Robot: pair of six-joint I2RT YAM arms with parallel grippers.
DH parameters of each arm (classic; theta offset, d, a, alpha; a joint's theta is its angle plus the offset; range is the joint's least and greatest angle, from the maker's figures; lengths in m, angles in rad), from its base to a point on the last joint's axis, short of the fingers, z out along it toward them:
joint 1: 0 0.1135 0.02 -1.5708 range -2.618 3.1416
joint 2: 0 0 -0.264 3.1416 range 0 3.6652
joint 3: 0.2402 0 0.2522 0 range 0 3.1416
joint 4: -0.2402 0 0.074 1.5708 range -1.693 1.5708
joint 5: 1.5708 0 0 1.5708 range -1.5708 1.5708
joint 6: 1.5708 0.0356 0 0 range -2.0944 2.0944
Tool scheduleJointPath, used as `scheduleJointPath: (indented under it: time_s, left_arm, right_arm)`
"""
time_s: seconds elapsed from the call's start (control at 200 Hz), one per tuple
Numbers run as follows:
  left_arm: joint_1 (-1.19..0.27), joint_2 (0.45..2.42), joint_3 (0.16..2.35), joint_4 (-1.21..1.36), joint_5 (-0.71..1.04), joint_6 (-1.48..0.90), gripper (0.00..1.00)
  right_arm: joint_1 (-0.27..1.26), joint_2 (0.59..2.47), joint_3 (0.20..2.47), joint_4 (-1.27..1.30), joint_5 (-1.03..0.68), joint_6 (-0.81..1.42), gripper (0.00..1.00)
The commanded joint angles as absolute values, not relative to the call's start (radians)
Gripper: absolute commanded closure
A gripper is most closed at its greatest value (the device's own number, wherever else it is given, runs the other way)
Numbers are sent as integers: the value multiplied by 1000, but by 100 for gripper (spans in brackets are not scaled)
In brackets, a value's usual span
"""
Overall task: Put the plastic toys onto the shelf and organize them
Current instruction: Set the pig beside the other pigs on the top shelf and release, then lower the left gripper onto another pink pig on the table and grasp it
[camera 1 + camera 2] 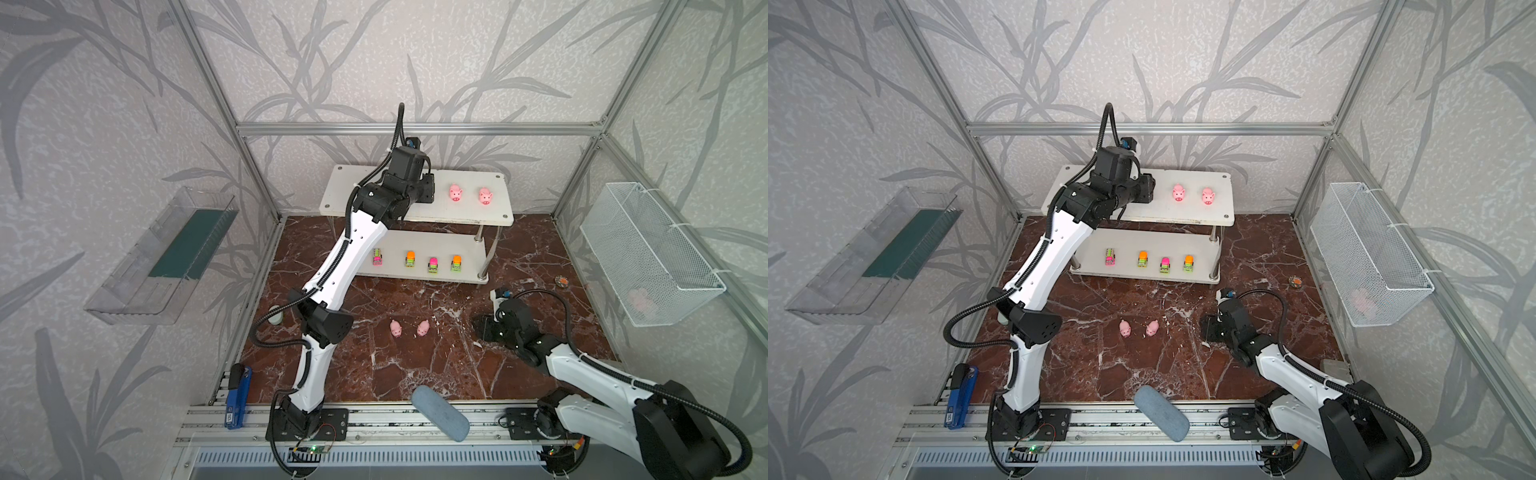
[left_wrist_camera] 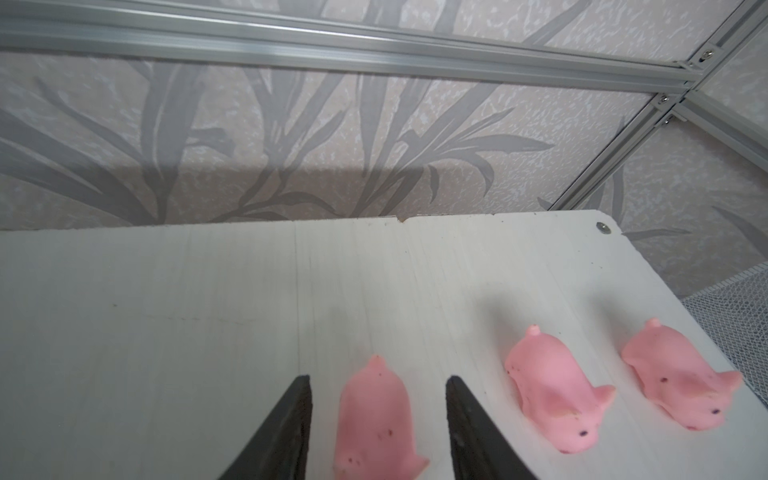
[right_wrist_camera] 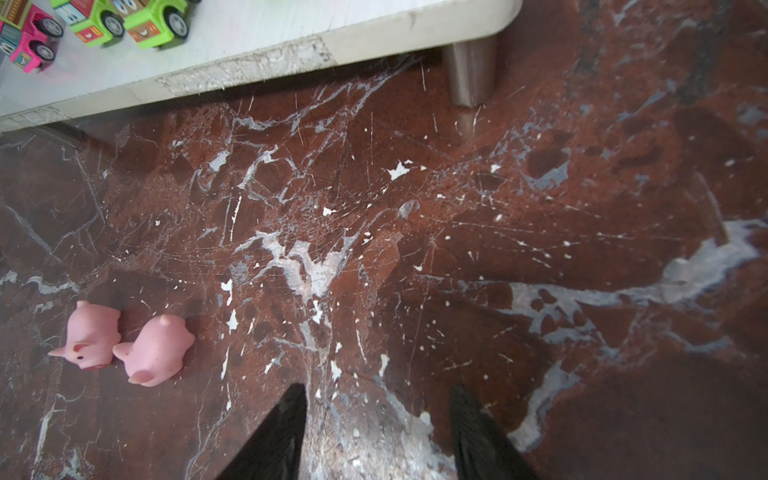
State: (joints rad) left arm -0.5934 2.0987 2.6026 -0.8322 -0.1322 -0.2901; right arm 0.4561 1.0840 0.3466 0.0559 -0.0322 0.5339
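Observation:
The white two-tier shelf [image 1: 469, 211] [image 1: 1187, 214] stands at the back. Two pink pigs [image 1: 456, 193] [image 1: 485, 195] sit on its top board. A third pig [image 2: 374, 415] rests there between the fingers of my left gripper [image 2: 379, 379], which is open with a gap on each side. In both top views the wrist hides that pig. Several green trucks [image 1: 410, 259] [image 3: 153, 20] line the lower board. Two more pigs [image 1: 395, 328] [image 1: 423, 328] [image 3: 156, 349] lie on the marble floor. My right gripper [image 3: 378, 388] [image 1: 482, 328] hovers open and empty to their right.
A clear plastic tray [image 1: 158, 257] hangs on the left wall. A wire-mesh basket [image 1: 648, 253] on the right wall holds something pink. A blue-grey oval pad [image 1: 440, 411] lies at the front edge. A pale-green oval object [image 1: 276, 319] sits by the left arm.

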Motion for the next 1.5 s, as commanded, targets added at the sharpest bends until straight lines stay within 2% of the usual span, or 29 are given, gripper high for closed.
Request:
scheduleJointPath:
  time_s: [0.0, 0.115, 0.455, 0.75, 0.865, 1.06, 1.29, 1.495]
  left_arm:
    - [-591, 1966, 2622, -799, -138, -237, 49]
    - [-605, 1836, 2465, -758, -142, -226, 49]
    - [-748, 1236, 1571, -495, -285, -320, 49]
    - [-897, 922, 1035, -594, -406, -663, 49]
    - [-912, 939, 880, -565, -416, -746, 46]
    - [-914, 1110, 746, -383, -337, -831, 43]
    - [-914, 1364, 792, -361, -248, -909, 42]
    - [-913, 1487, 804, -323, -222, -958, 39]
  right_arm:
    - [449, 1076, 362, 65, -37, 547, 45]
    - [450, 1064, 358, 60, -34, 551, 45]
    - [448, 1033, 368, 6, -19, 543, 44]
    - [448, 1026, 382, -39, -5, 513, 44]
    - [448, 1038, 388, -31, -5, 511, 45]
    - [447, 1033, 387, -27, -8, 516, 45]
    - [448, 1010, 361, -26, -8, 519, 45]
    - [448, 1012, 352, -14, -15, 517, 45]
